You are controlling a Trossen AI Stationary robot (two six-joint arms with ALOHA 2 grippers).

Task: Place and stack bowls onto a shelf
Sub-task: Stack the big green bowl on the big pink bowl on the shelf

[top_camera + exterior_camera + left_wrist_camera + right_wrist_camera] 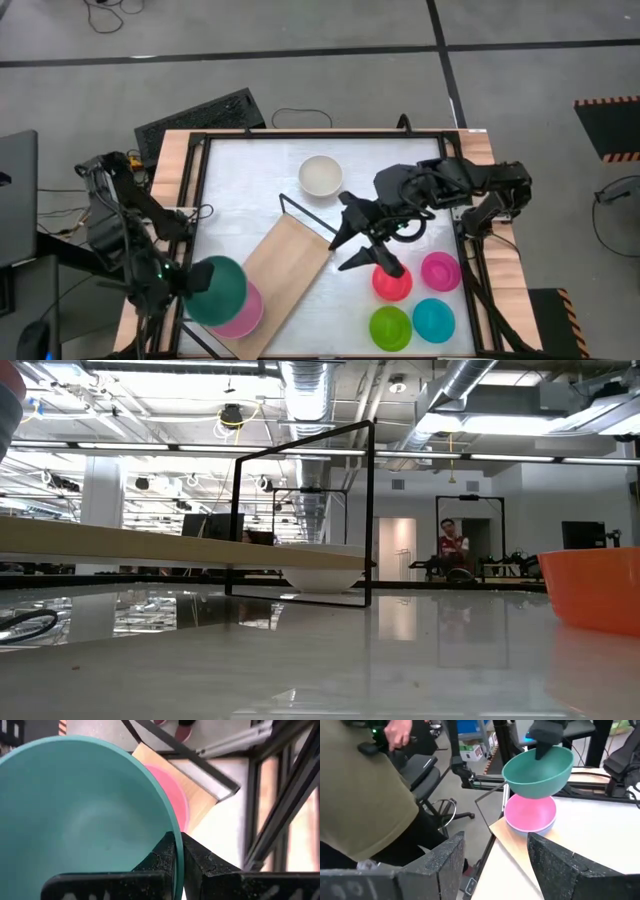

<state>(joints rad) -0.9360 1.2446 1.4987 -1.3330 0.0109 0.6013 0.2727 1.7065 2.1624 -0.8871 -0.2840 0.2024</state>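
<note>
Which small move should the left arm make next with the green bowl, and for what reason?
Probably move it toward the near edge and a little right while lowering it, then let go. The left pincer grips the green bowl by its rim, and the bowl hangs just above but not squarely over the pink bowl, which sits on another bowl at the end of the shelf. The right pincer is open over the table, well clear of the stack.

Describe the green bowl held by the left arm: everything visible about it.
The dark green bowl is round, smooth and plastic-looking, teal-green inside and out. It is upright and slightly tilted. The left end effector is shut on its rim, holding it just above the light pink bowl, which sits at the near end of the shelf. Whether the two bowls touch is unclear.
</note>
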